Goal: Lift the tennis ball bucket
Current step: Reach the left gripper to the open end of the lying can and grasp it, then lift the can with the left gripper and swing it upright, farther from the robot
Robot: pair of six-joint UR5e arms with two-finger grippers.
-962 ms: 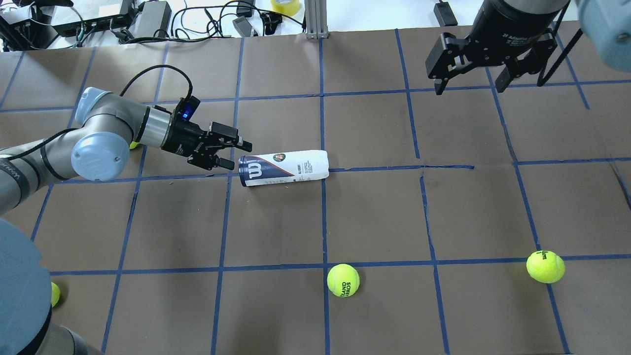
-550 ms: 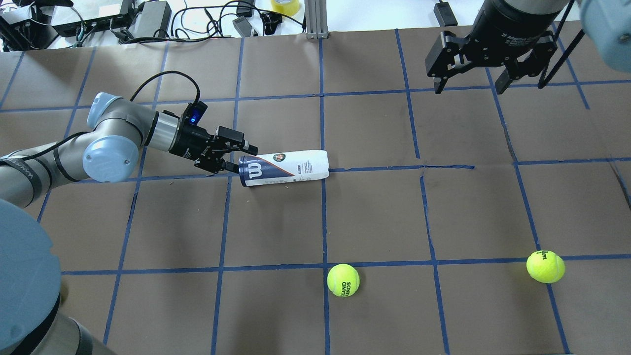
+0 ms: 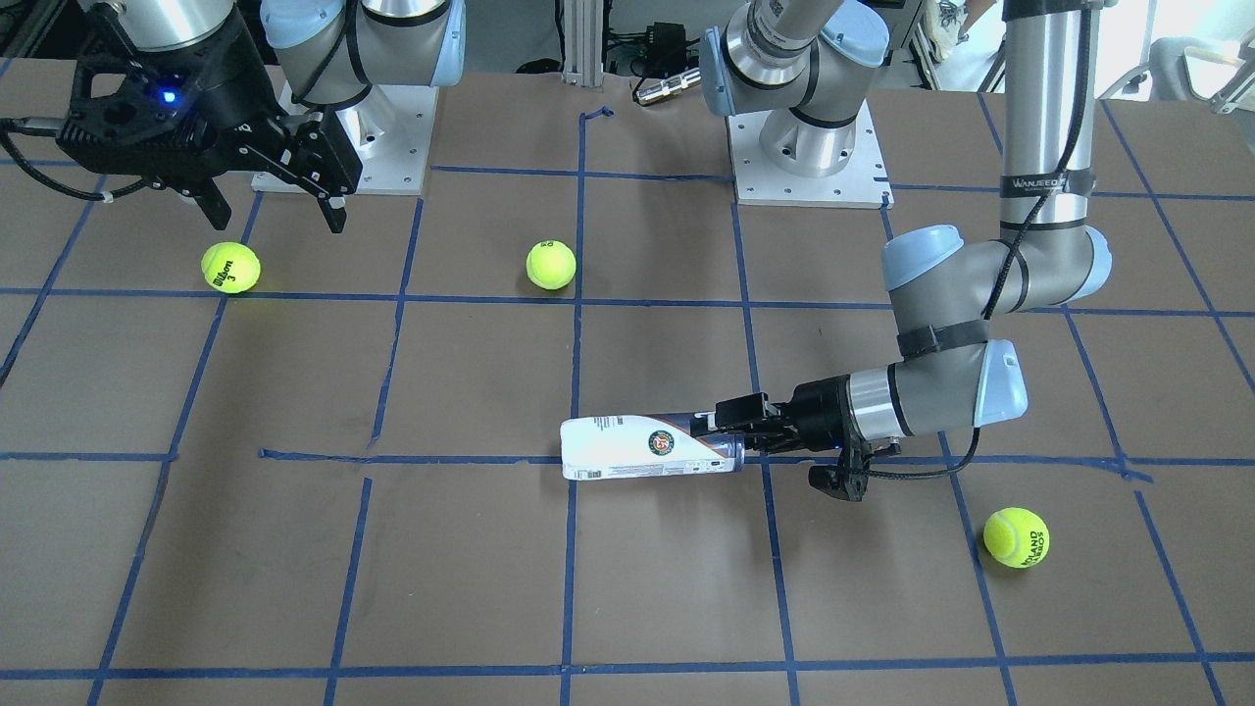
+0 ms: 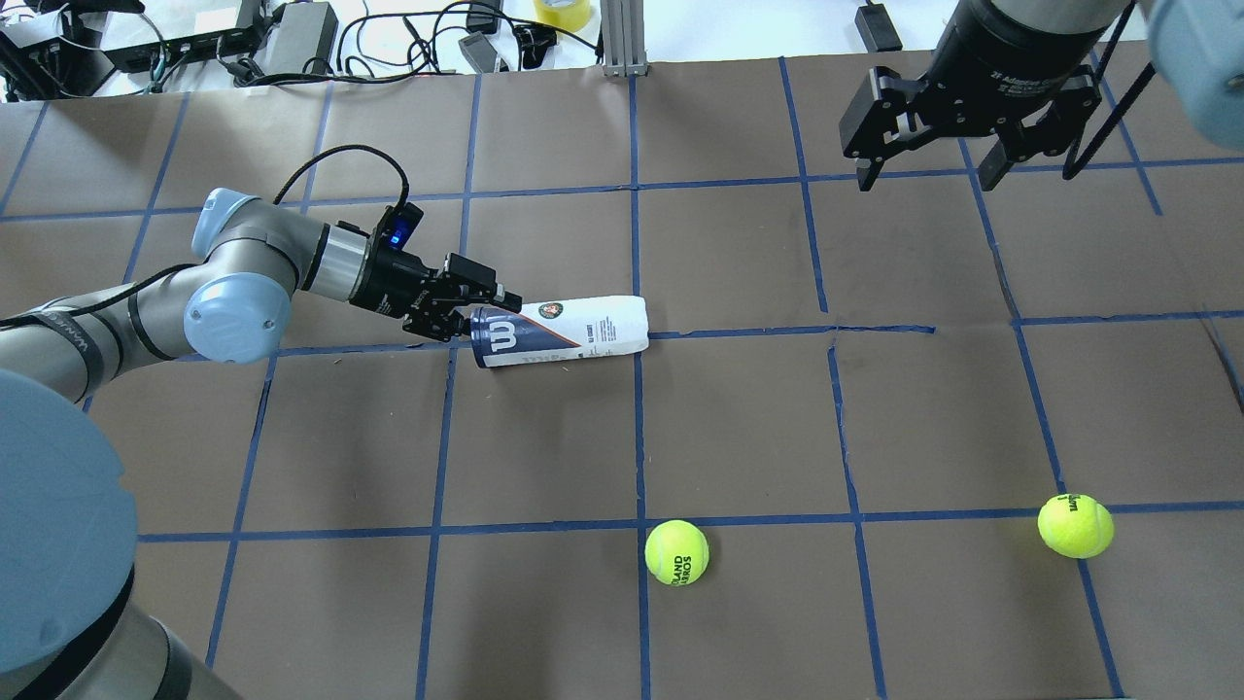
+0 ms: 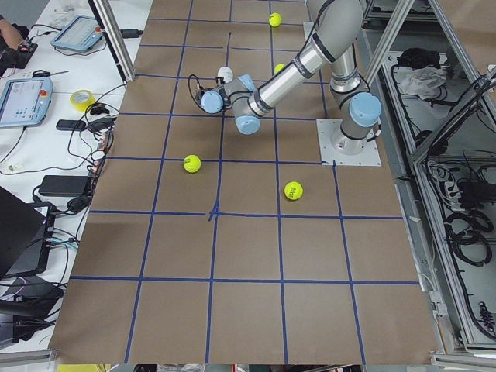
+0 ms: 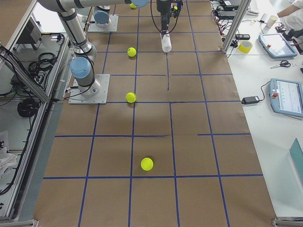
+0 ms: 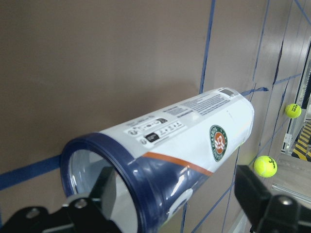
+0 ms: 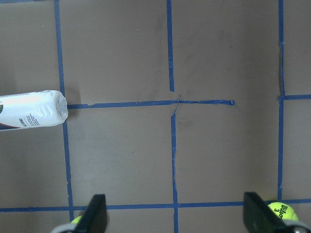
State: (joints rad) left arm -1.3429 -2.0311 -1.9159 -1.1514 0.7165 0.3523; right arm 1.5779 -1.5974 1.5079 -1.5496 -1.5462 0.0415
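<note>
Navy-rimmed tennis ball bucket (image 4: pixel 573 331) lying sideways, left end effector (image 4: pixel 488 315) open at its rim

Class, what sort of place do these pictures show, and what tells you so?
Likely a robotics lab: a left arm and right arm bolted to a table with a tape grid, and control pendants on a side bench.

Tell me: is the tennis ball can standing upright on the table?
No, the tennis ball can lies on its side on the table.
</note>
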